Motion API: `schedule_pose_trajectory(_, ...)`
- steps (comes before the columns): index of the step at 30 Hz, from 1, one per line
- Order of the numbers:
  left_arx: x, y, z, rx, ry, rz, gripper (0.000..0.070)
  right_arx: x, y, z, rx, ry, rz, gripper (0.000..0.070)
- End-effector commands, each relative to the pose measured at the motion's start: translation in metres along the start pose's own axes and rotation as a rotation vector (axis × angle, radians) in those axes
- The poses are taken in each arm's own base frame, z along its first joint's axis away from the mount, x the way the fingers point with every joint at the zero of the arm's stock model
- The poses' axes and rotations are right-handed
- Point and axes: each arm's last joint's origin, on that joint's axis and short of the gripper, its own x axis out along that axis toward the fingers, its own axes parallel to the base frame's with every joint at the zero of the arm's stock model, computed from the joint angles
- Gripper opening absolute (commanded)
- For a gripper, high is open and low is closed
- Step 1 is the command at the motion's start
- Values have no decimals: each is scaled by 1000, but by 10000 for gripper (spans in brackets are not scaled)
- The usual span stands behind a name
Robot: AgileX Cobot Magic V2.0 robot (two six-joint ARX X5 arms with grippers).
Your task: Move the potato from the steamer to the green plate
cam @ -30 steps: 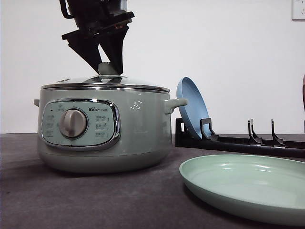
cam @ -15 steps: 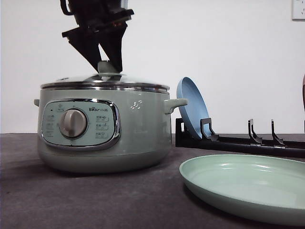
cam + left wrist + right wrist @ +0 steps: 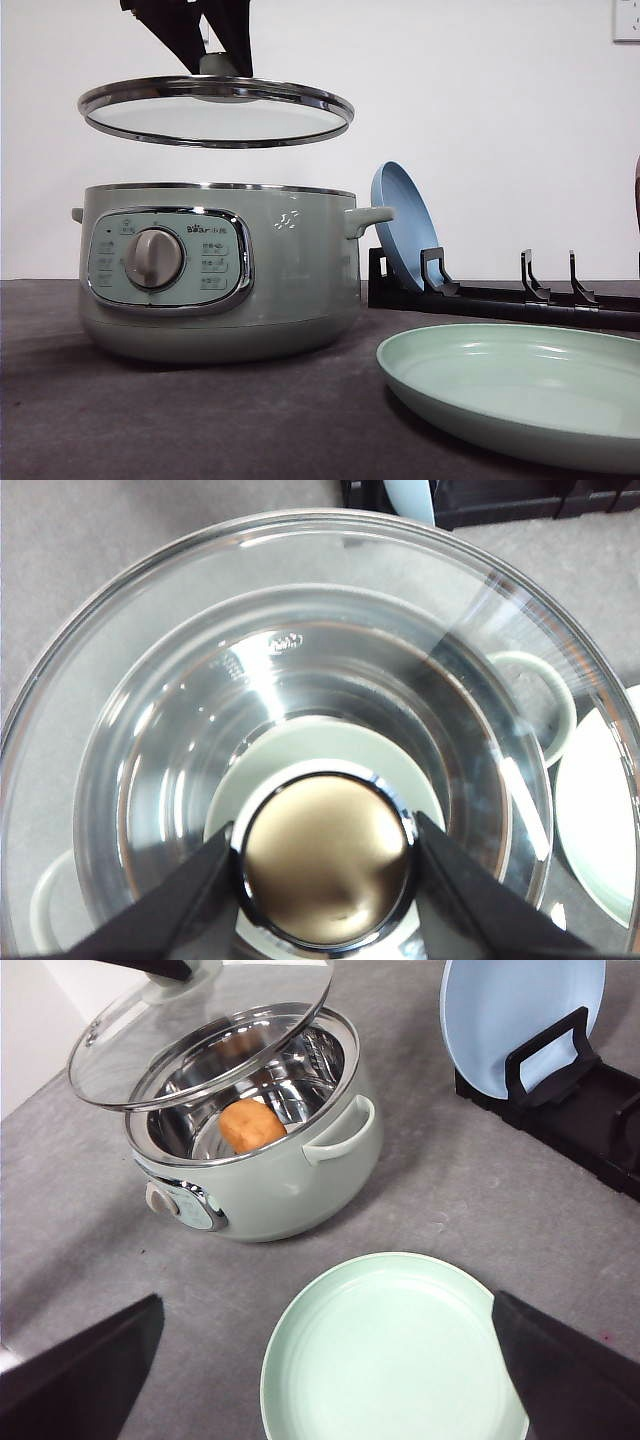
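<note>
Front view: my left pincer [image 3: 222, 60] clamps the lid [image 3: 215, 110] by its knob, level above the steamer [image 3: 215, 270], clearing the opening. Left wrist view: fingers [image 3: 190, 900] flank the knob [image 3: 325, 860]. Right wrist view: my right pincer [image 3: 320, 1360] stands wide open above the plate [image 3: 390, 1355], beside the steamer; the potato [image 3: 252, 1125] lies inside the steamer, now reachable.

Matte black wedge-shaped claw [image 3: 325, 880] fingers [image 3: 175, 905]
</note>
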Motion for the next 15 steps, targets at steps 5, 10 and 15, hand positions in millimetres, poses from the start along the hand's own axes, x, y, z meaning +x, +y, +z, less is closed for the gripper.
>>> schedule_pose_trajectory(5, -12, 6, 7, 5, -66, 64, 0, -1, 1, 3, 3, -8, 4, 665)
schedule_pose_trajectory(10, -15, 32, 2, -45, -55, 117, 0, -1, 1, 3, 2, -8, 4, 665)
schedule_pose_trajectory(15, -20, 69, -7, -136, -50, 180, 0, 0, 1, 3, 3, -7, 4, 665)
